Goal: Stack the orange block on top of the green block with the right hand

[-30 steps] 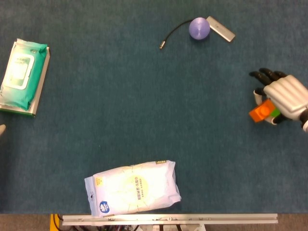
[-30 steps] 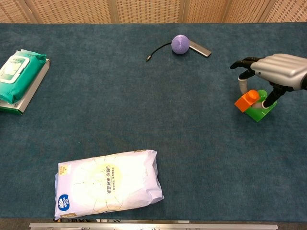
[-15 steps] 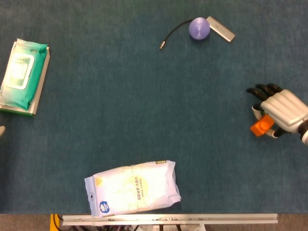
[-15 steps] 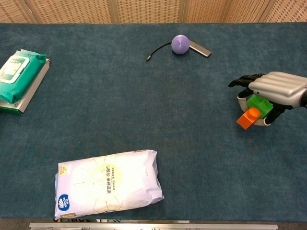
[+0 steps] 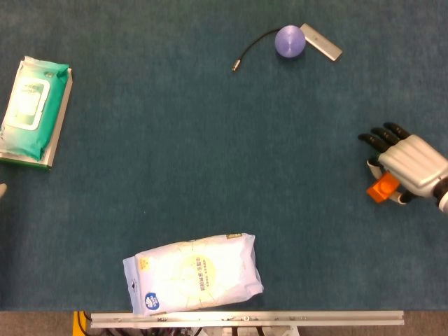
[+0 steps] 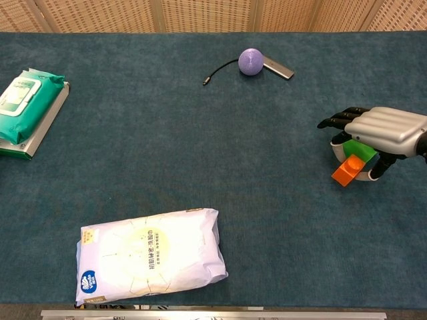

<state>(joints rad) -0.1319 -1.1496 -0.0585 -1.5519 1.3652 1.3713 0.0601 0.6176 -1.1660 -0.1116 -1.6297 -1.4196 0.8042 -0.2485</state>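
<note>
From the head view, my right hand sits at the far right of the blue surface, well right of the purple ball and lower down. Its fingers are curled over the green block, which is hidden under my hand here; I hold it. The orange block shows at the hand's lower left edge. A grey stick touches the ball's right side, and a black cable curves off to the ball's left. Far left of the ball lies a green wipes pack; a white wipes pouch lies well below the ball, near the surface's front edge.

From the chest view, my right hand arches over both blocks: the green block sits in my grasp, and the orange block juts out below and left of it, touching it. My left hand is out of sight but for a fingertip at the head view's left edge.
</note>
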